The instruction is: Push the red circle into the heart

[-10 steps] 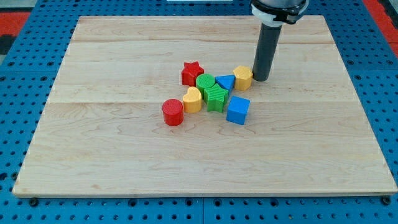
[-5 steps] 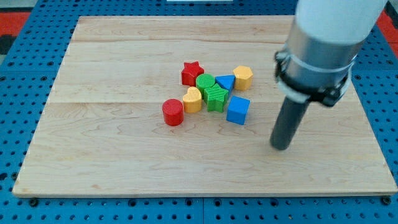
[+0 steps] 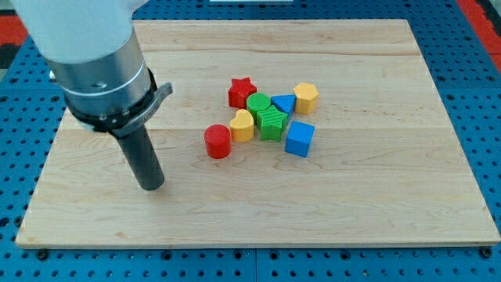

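Over the last second my tip (image 3: 152,186) had travelled from beside the yellow hexagon (image 3: 306,96) at the cluster's upper right, round the view's bottom, to a spot on the board (image 3: 376,204) left of and slightly below the red circle (image 3: 218,141), near it but clearly apart. No block had shifted in that time. Judgement: this put the tip on the far side of the red circle from the yellow heart (image 3: 243,125), a sensible start for a push toward the view's right and slightly up. The red circle sat just beside the heart at its lower left, nearly touching; contact could not be confirmed. No jaws exist on this rig, only a straight, smooth dark rod, so nothing was clasped. Blocks looked like matte plastic, some ribbed on top: red star (image 3: 242,91), green circle (image 3: 259,104), green star (image 3: 272,123), blue triangle (image 3: 283,103), blue cube (image 3: 299,138). Board was pale planked wood.
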Motion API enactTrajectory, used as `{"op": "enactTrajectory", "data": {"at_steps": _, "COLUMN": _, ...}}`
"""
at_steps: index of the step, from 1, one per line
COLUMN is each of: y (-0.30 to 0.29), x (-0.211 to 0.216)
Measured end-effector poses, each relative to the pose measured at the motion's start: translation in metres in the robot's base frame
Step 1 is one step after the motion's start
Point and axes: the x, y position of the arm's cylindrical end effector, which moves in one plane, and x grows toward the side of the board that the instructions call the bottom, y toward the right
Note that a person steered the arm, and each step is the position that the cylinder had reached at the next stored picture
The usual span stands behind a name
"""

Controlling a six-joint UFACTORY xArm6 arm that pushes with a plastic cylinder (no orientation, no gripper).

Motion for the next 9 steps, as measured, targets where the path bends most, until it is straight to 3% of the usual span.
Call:
{"op": "enactTrajectory", "data": {"at_steps": 2, "y": 0.001, "x": -0.031}}
{"op": "enactTrajectory", "data": {"at_steps": 9, "y": 0.030, "x": -0.048}}
